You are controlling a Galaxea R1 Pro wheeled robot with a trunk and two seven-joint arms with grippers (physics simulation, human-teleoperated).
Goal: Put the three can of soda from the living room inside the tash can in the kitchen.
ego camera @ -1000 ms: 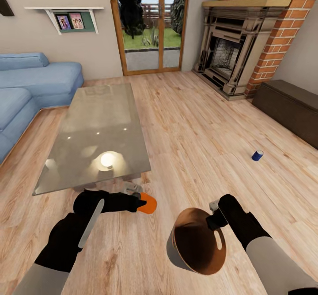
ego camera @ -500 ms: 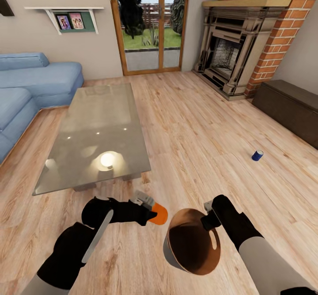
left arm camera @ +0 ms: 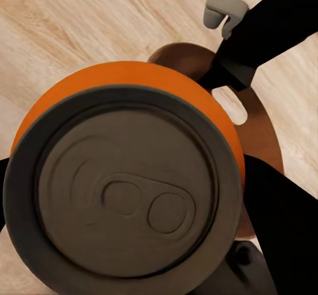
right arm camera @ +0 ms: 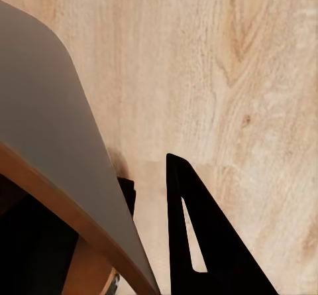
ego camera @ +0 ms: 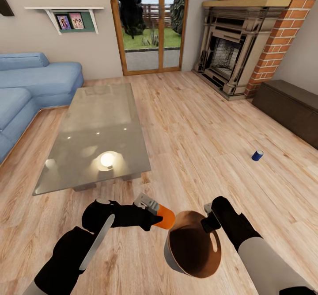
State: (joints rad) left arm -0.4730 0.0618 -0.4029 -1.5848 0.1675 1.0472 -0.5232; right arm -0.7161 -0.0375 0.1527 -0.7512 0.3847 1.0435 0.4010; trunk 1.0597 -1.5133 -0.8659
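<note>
Floor (ego camera: 212,122): light wood planks, satin; low table (ego camera: 101,127): glossy grey; orange can (ego camera: 166,217): smooth, matt metal top

Trash can wall (right arm camera: 59,149), grey outside with an orange-brown rim edge, curves across the left of the frame. One dark gripper finger (right arm camera: 202,242) rises at lower centre. Pale wood floor (right arm camera: 225,63) lies behind both.

The room is evenly bright, with daylight in the glass doors (ego camera: 150,25) and a round lamp glare plus small specks on the glossy low table (ego camera: 95,136). Shadows on the wood floor (ego camera: 198,122) are soft and faint. Straight lines bow towards the head view's edges; the wrist views look slightly soft.
</note>
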